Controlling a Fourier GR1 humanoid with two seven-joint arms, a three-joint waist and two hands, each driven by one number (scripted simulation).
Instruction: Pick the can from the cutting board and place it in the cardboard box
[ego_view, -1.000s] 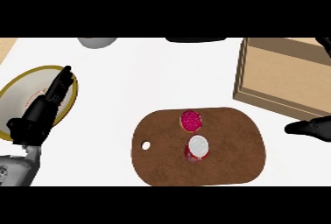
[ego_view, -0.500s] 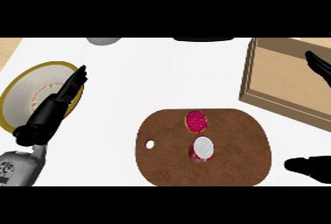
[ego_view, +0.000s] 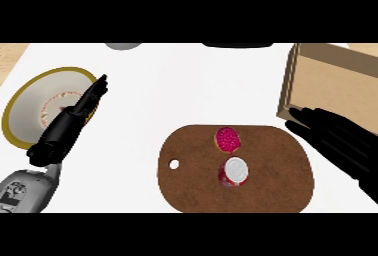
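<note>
Right hand (ego_view: 336, 142), fingers straight and open, holding nothing, hovers over the right edge of the cutting board (ego_view: 277, 182) near the cardboard box (ego_view: 325, 80); can (ego_view: 235, 172) sits mid-board, so best to approach from its right, curl round its body and avoid the pink-red item (ego_view: 227, 139) just beside it.

- One view only, from the robot's head, looking steeply down on the counter (ego_view: 184, 85).
- It sits close: the board (ego_view: 273, 190) fills the lower middle, its near edge meeting the view's lower edge.
- The far side lies upward. The box (ego_view: 325, 75) is cut off by the right edge, and the plate (ego_view: 29, 107) lies near the left edge.
- The left hand (ego_view: 66, 130) shows at lower left and the right hand (ego_view: 343, 145) at lower right — so the view is not mirrored.
</note>
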